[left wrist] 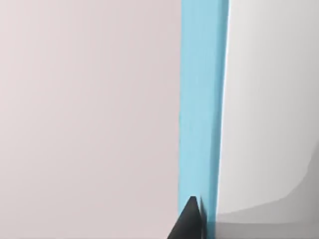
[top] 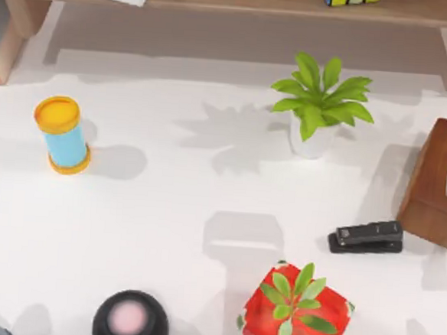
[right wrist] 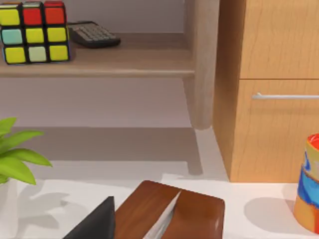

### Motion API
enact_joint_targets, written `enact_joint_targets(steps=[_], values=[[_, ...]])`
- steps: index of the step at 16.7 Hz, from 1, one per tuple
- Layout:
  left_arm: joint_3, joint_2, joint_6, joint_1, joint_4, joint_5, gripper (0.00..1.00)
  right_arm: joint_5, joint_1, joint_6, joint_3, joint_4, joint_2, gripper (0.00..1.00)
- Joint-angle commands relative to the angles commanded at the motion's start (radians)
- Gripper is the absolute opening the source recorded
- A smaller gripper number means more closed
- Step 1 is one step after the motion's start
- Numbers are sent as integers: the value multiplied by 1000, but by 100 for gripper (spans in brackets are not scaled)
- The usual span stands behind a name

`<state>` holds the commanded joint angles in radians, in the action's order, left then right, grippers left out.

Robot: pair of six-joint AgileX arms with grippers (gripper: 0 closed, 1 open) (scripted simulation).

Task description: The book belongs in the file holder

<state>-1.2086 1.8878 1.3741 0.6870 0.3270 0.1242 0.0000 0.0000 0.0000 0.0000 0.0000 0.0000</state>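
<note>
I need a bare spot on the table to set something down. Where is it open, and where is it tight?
The widest bare patch is mid-table, bordered by the yellow-capped blue can, the white-potted plant, the stapler and the black round-topped object. It is crowded at the top view's right, where the stapler, the tissue box and the red-potted plant cluster.
</note>
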Motion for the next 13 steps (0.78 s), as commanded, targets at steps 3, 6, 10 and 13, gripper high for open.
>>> enact_joint_targets(steps=[3, 6, 10, 13], values=[[142, -8, 147, 9, 109, 129, 0, 0, 0, 0, 0, 0, 0, 100], [223, -20, 257, -43, 215, 253, 0, 0, 0, 0, 0, 0, 0, 100], [270, -5, 344, -143, 314, 376, 0, 0, 0, 0, 0, 0, 0, 100], [278, 17, 363, -182, 338, 409, 0, 0, 0, 0, 0, 0, 0, 100]])
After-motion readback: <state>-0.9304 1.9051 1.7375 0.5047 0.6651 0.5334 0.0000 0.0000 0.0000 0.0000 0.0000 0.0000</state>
